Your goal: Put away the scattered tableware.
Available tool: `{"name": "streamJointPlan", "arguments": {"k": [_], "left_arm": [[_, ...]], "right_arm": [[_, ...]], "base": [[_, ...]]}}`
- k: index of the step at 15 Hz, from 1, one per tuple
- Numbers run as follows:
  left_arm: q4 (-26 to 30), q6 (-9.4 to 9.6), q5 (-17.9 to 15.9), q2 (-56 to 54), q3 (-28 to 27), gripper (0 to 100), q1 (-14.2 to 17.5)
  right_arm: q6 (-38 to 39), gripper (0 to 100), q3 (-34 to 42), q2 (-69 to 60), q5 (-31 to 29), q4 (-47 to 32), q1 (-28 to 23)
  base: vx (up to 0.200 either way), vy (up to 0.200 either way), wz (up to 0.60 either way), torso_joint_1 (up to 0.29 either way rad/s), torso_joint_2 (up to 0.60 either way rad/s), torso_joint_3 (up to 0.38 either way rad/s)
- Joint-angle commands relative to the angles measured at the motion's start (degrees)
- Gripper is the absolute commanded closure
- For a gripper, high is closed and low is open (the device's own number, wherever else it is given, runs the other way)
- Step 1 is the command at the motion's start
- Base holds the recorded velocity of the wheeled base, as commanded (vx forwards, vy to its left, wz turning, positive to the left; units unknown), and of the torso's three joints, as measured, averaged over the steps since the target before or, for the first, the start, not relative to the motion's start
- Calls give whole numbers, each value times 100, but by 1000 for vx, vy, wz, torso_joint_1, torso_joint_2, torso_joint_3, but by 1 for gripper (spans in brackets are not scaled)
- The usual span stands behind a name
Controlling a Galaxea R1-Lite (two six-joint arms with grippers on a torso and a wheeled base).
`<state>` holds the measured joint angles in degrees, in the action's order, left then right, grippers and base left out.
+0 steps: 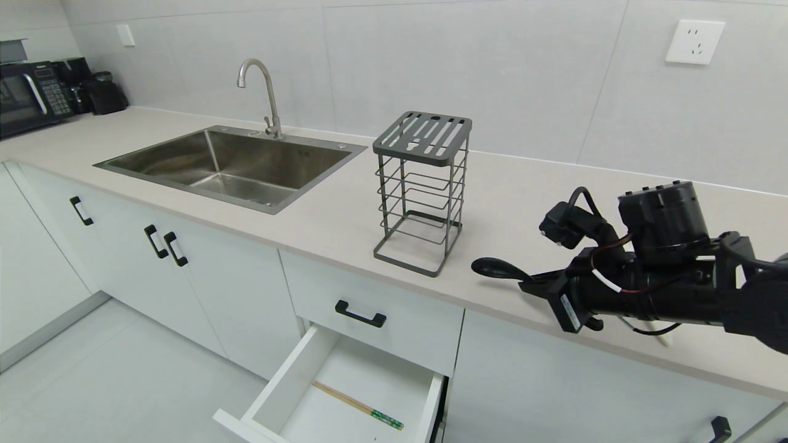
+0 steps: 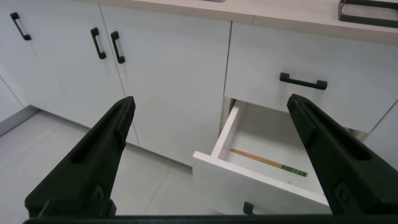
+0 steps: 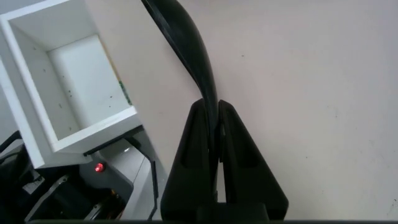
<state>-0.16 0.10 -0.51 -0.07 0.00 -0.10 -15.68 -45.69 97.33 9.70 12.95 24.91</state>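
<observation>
My right gripper (image 1: 537, 284) is shut on the handle of a black spoon (image 1: 496, 269), held over the beige countertop (image 1: 345, 215) near its front edge, bowl pointing toward the wire rack. In the right wrist view the spoon (image 3: 186, 46) sticks out from the closed gripper (image 3: 213, 111). Below the counter a white drawer (image 1: 289, 375) stands pulled open, with a pair of wooden chopsticks (image 1: 357, 405) with green ends lying inside. My left gripper (image 2: 211, 102) is open with nothing in it, facing the drawer (image 2: 217, 140) and the chopsticks (image 2: 267, 163).
A dark wire rack (image 1: 422, 191) stands on the counter left of the spoon. A steel sink (image 1: 234, 166) with a faucet (image 1: 261, 92) lies further left, and a microwave (image 1: 28, 95) at the far left. Closed cabinet doors (image 1: 123, 246) flank the drawer.
</observation>
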Motion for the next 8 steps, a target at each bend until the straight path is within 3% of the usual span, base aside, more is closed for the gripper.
{"name": "streamJointPlan", "arguments": {"k": [1,5,8], "left_arm": [[-2,-1,-2,7,0,0,1],[-2,-1,-2,7,0,0,1],[-2,-1,-2,7,0,0,1]], "right_arm": [[-6,100,16,-100,23,15,216],[30,100,254,-83,76,252,805],[38,100,412,-83,155,410,946]], "base": [[0,0,0,0,0,0],[0,0,0,0,0,0],[0,0,0,0,0,0]]}}
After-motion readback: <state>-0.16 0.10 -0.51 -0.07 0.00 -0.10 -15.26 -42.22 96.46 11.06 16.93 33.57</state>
